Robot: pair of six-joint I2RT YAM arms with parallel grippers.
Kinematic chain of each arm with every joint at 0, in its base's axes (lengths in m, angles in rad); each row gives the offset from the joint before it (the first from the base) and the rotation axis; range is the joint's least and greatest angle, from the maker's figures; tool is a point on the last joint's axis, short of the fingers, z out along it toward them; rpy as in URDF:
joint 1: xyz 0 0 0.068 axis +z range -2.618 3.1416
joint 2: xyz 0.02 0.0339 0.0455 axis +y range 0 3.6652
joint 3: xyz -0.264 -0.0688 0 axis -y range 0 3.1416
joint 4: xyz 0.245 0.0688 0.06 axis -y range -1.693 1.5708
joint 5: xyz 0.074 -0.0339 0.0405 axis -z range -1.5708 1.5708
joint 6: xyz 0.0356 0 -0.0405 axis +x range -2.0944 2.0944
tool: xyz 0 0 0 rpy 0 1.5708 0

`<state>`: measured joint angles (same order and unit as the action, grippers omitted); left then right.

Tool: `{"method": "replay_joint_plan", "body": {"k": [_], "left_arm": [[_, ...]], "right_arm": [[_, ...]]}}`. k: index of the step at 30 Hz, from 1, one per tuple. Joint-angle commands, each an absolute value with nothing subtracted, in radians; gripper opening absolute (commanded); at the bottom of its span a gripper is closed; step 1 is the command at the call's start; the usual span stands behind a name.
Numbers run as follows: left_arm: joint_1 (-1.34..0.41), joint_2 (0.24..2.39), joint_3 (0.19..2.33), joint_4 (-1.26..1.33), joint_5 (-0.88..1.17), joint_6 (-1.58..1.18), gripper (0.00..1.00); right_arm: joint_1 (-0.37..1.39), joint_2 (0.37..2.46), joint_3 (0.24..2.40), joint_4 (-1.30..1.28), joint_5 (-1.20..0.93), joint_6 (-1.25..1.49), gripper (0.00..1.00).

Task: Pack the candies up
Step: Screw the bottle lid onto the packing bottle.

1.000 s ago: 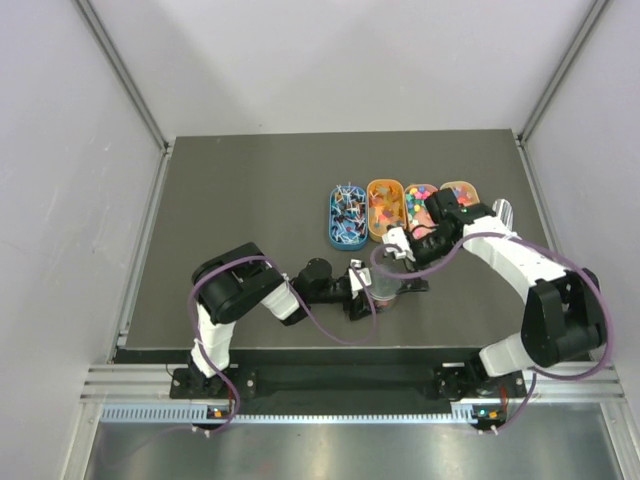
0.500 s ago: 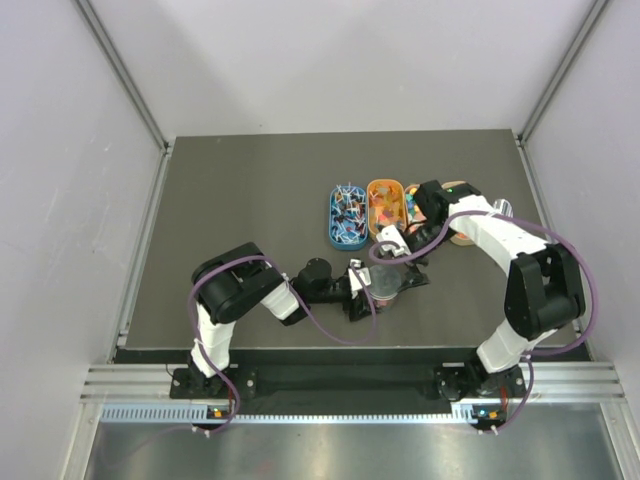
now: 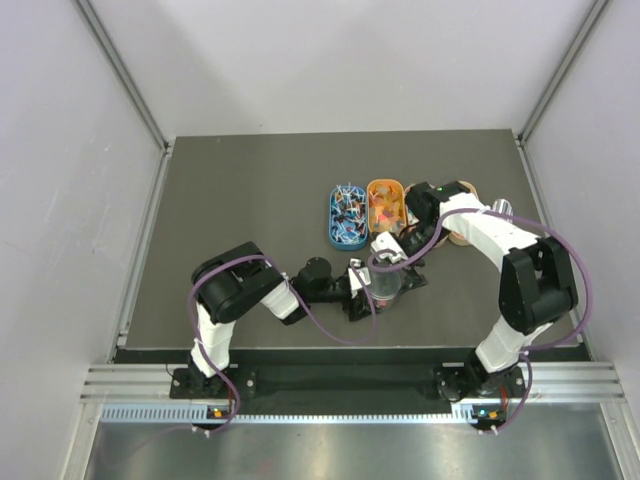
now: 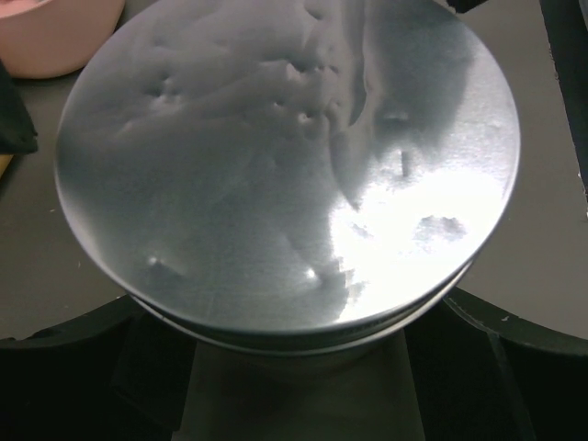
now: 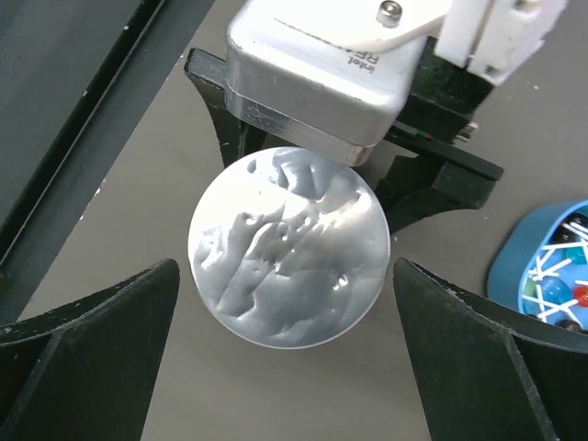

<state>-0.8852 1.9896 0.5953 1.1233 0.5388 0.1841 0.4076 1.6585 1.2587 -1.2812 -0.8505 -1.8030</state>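
Here, left gripper (image 4: pixel 299 377) clamps the silver-lidded jar (image 5: pixel 288 246); right gripper (image 5: pixel 285 268) hangs spread above it. Blue tray (image 3: pixel 334 236) and orange tray (image 3: pixel 384 183) hold candies (image 3: pixel 347 210).

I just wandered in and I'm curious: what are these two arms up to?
The left gripper is clamped on a small jar with a wrinkled silvery top, held upright over the dark table. The right gripper hovers above that top, fingers spread wide and touching nothing. Behind them, the candies lie in a row of oval trays. Neither gripper holds a candy.
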Motion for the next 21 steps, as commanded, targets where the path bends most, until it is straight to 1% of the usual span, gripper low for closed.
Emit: {"method": "replay_joint_plan", "body": {"k": [1,9,10,11,13,14,17,21], "left_arm": [[-0.882,2.017,0.598,1.043,0.558,0.209,0.34],[-0.881,2.016,0.603,1.039,0.561,0.212,0.35],[-0.882,2.017,0.601,1.039,0.561,0.212,0.35],[-0.879,2.017,0.603,1.037,0.563,0.212,0.35],[-0.877,2.016,0.601,1.035,0.563,0.212,0.34],[-0.876,2.014,0.601,1.034,0.564,0.212,0.34],[-0.871,2.008,0.601,1.022,0.566,0.212,0.34],[-0.859,1.997,0.606,1.006,0.566,0.204,0.32]], "right_arm": [[0.429,1.667,1.298,-1.293,-0.868,-1.832,1.00],[0.440,1.681,1.296,-1.261,-0.841,-1.807,0.99],[0.442,1.677,1.290,-1.249,-0.841,-1.793,0.97],[0.445,1.674,1.287,-1.220,-0.835,-1.780,0.92],[0.452,1.658,1.263,-1.166,-0.824,-1.735,0.87],[0.451,1.651,1.253,-1.148,-0.816,-1.723,0.82],[0.453,1.629,1.223,-1.089,-0.804,-1.663,0.75],[0.465,1.585,1.172,-1.011,-0.772,-1.536,0.72]]}}
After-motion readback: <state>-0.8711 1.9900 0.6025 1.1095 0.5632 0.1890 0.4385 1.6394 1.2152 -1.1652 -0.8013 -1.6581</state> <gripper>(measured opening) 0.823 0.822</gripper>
